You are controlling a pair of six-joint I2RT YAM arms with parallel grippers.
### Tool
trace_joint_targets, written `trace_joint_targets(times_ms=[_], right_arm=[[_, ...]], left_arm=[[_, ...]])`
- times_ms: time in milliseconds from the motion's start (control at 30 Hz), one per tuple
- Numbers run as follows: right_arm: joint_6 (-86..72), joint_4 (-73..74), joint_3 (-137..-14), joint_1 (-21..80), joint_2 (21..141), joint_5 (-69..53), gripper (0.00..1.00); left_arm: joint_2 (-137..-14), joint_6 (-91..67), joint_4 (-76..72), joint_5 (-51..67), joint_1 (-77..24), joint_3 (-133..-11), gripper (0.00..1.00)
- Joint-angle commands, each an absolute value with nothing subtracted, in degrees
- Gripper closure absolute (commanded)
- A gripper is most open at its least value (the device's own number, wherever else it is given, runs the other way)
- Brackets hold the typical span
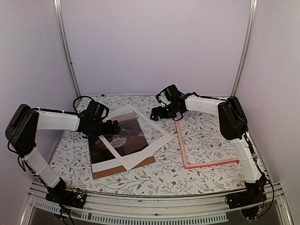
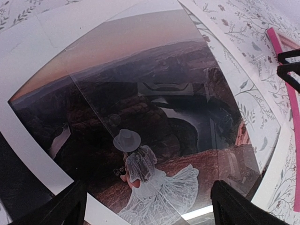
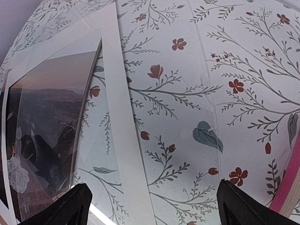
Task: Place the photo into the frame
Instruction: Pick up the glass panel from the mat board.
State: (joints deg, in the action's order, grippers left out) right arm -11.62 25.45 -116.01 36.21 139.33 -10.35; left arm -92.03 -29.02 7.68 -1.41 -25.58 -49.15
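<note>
- The photo (image 2: 140,122): glossy print, catching reflections.
- White mat (image 3: 124,140): matt card.
- Brown board (image 1: 117,171), lower centre: matt cardboard.
- The frame (image 1: 211,164): matt pink rails.
- Tabletop (image 3: 211,84): smooth floral-printed covering.

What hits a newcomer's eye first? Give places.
The dark photo of a woman in white lies left of centre, a white mat skewed across it. A pink frame lies to its right on the floral cloth. The left gripper and right gripper hover open above.

Left arm (image 1: 56,121), right arm (image 1: 202,104): white-sleeved links, black joints, thin black cables (image 1: 80,99); left gripper (image 1: 116,127), right gripper (image 1: 156,114) all black.
</note>
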Motion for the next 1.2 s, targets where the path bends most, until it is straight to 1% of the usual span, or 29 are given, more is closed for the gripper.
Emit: trace_joint_targets(times_ms=[0, 400, 533, 667, 800, 967, 1167], right_arm=[[-13.17, 26.20, -118.12, 36.03, 142.48, -8.15, 0.03], [-12.36, 29.50, -117.95, 36.04, 144.75, -4.66, 0.04], [-12.02, 29.51, -114.87, 36.04, 143.60, -7.69, 0.07], [-13.74, 27.16, -109.21, 36.29, 139.48, -11.35, 0.10], [-16.31, 24.56, -103.13, 36.56, 134.77, -14.18, 0.17], [-19.98, 20.68, -95.39, 38.30, 128.86, -19.39, 0.28], [-23.80, 15.08, -89.25, 39.46, 123.16, -24.32, 0.35]], left_arm=[[-94.33, -30.67, 5.37, 0.76, -24.81, -51.52, 0.06], [-94.62, -32.17, 5.08, 0.18, -24.64, -50.62, 0.06], [-94.57, -33.27, 4.93, 0.18, -24.67, -49.48, 0.06], [-94.98, -33.82, 5.01, 0.18, -24.51, -49.26, 0.07], [-96.01, -33.99, 5.14, 0.18, -23.72, -49.22, 0.08], [-97.55, -34.64, 4.92, 0.67, -22.13, -49.32, 0.11], [-97.81, -35.16, 4.43, 0.54, -20.27, -49.20, 0.11]])
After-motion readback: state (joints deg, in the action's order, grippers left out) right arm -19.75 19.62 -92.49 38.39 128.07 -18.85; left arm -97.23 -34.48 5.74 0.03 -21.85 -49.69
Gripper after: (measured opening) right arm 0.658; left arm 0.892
